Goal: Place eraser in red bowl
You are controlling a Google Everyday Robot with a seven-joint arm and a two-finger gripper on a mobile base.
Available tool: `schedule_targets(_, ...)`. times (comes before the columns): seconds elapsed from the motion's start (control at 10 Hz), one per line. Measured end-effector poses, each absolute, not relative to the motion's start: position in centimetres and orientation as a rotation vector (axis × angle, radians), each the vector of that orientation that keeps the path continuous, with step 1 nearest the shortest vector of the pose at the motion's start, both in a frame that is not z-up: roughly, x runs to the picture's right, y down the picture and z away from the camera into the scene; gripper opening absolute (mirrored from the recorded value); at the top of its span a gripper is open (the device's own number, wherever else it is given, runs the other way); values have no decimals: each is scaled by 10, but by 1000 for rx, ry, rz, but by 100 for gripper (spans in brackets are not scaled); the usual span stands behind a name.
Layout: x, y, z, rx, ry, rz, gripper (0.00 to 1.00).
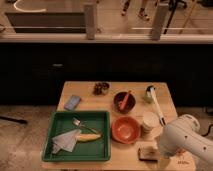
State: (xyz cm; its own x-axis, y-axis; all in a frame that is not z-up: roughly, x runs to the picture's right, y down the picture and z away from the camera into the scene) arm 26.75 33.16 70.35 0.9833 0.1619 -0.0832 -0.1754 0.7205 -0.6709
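Observation:
The eraser (148, 153), a small block with a pale top and dark base, lies near the table's front edge, right of centre. The red bowl (125, 129), wide, shallow and orange-red, stands just behind and left of it, beside the green tray. The white arm comes in from the lower right; its gripper (159, 151) is at the eraser's right end, mostly hidden by the arm's bulky white body (182, 141).
A green tray (57, 125) holds a banana, a fork and a grey cloth. A small maroon bowl (124, 101) with an orange stick, a white cup (148, 121), a white-handled brush (155, 102), a dark cup (101, 88) and a blue-grey card (72, 102) are on the wooden table.

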Motion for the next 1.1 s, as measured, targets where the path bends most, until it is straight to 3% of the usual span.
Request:
schedule_targets(0.6,248,346,714,-767,13,174,77)
schedule_targets(0.9,247,351,717,-776,10,180,49)
schedule_targets(1.0,247,354,719,-783,6,186,36)
schedule_targets(1.1,248,354,720,-784,5,187,31)
